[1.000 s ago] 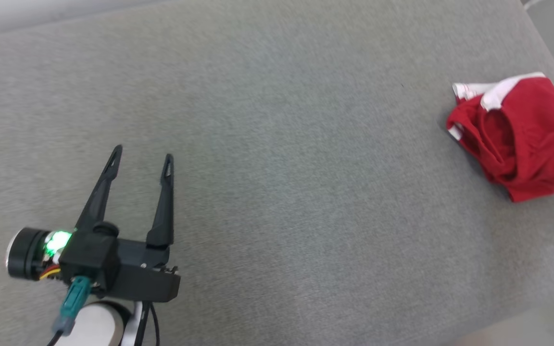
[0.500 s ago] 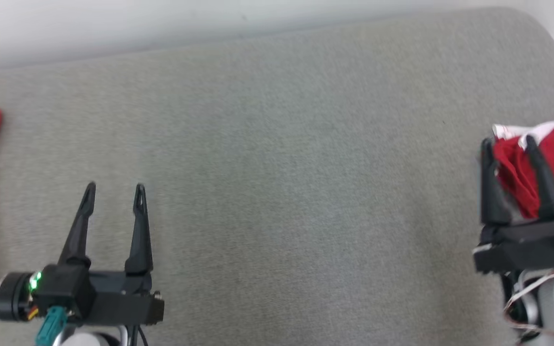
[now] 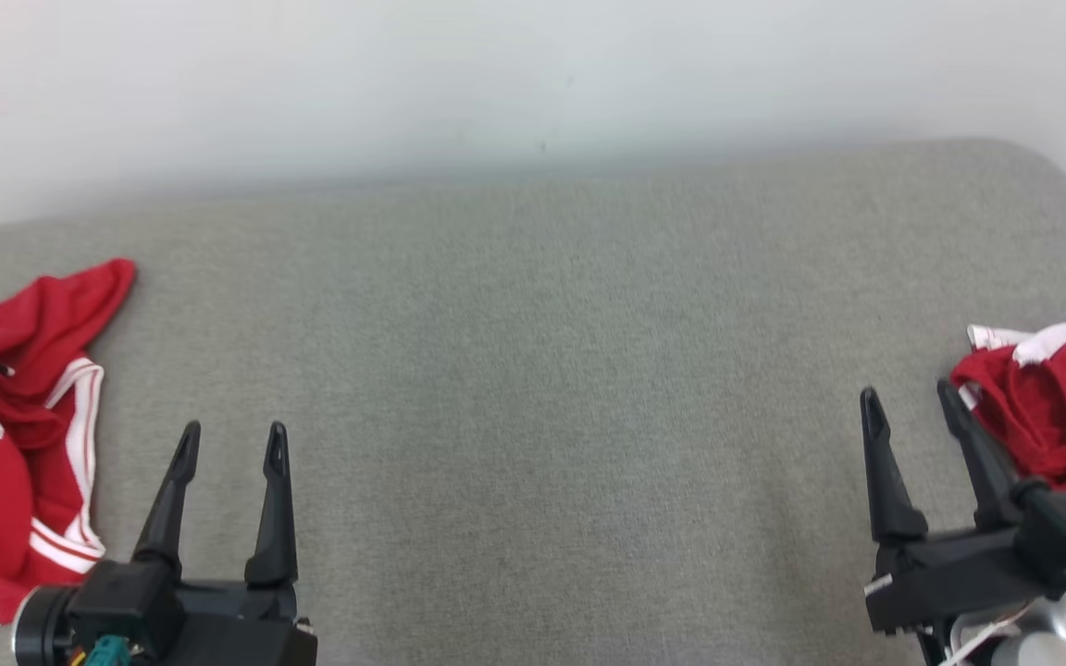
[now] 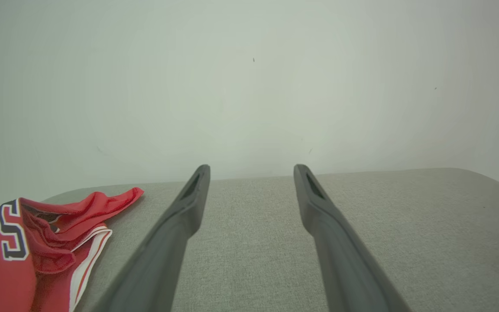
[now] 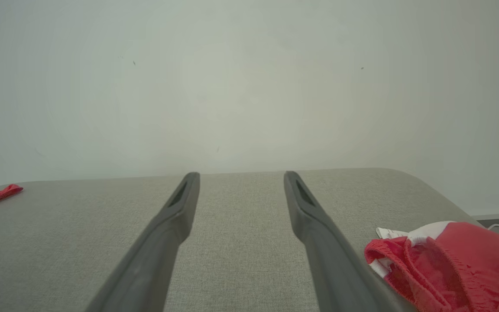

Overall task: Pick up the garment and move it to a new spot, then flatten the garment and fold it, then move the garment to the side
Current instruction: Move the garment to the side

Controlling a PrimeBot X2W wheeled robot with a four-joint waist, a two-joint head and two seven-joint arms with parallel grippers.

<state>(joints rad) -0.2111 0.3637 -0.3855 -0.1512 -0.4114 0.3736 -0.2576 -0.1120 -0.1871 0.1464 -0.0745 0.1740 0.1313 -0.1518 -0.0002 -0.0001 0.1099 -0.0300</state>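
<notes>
Red cloth lies at both ends of the grey table [image 3: 533, 351]. At the left edge of the head view I see a jersey [image 3: 6, 462] with white striped trim and dark lettering. It is rumpled, and one narrow end reaches toward the upper right. At the right edge sits a red heap [image 3: 1056, 416] of cloth, bunched up, with a white band at its top. I cannot tell which of the two the task means; neither is folded.

State of the left gripper [image 3: 232, 433]: fingers spread, nothing between them, over bare table to the right of the jersey and apart from it. State of the right gripper [image 3: 909, 396]: fingers spread, nothing held, outer finger just beside the red heap. I cannot confirm contact.

Handling, as I judge it: thin sports fabric, light and limp, with no stiffness. It is likely to slip over itself and drape when lifted. Take hold at a hemmed or banded edge, where the cloth is thicker, not in the middle of the bunch. Two spaced holds along one edge should let the piece hang open for flattening.
</notes>
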